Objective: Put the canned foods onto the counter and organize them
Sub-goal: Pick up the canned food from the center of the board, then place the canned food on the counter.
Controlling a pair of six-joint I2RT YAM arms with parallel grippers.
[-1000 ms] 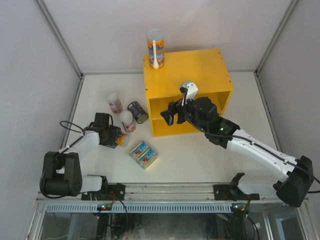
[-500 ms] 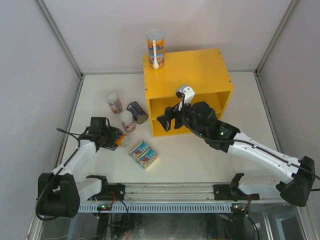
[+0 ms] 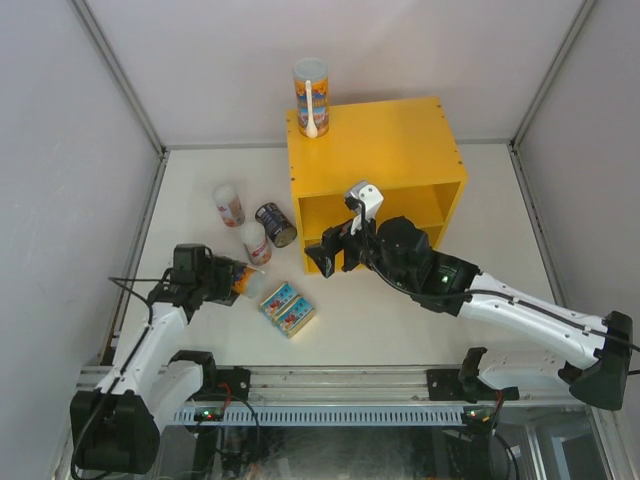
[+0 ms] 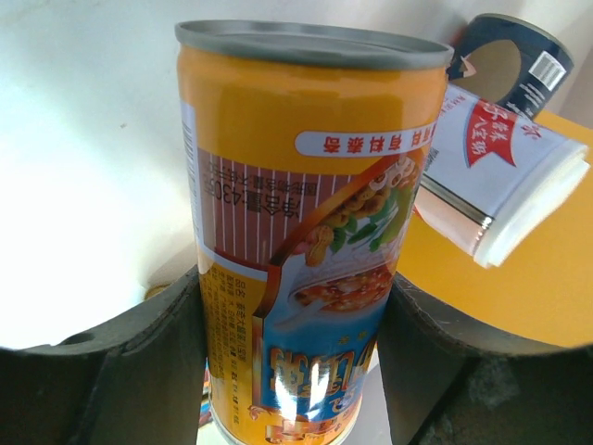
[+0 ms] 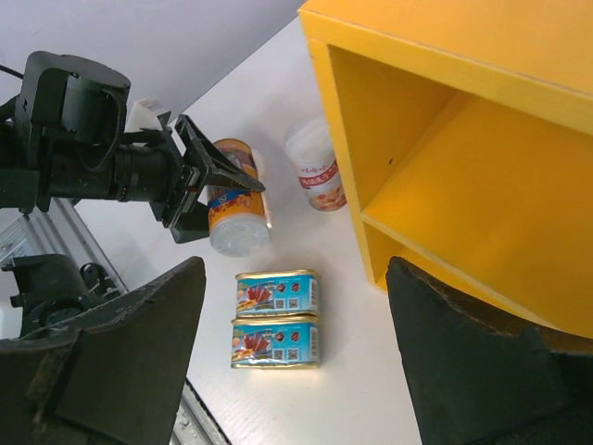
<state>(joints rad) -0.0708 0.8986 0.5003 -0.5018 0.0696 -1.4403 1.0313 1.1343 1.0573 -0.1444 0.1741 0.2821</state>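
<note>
One orange-blue tube (image 4: 296, 185) | clamped between fingers of left tool (image 4: 295, 362)

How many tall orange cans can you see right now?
2 tall orange cans. One stands on top of the yellow box; the other is held in the left gripper. Its shelves may hide more.

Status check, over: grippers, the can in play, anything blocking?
Left gripper shut on tall orange-blue tube. Right gripper open, empty, hovering before yellow open-fronted box. Short white-pink tube close beside held one.
</note>
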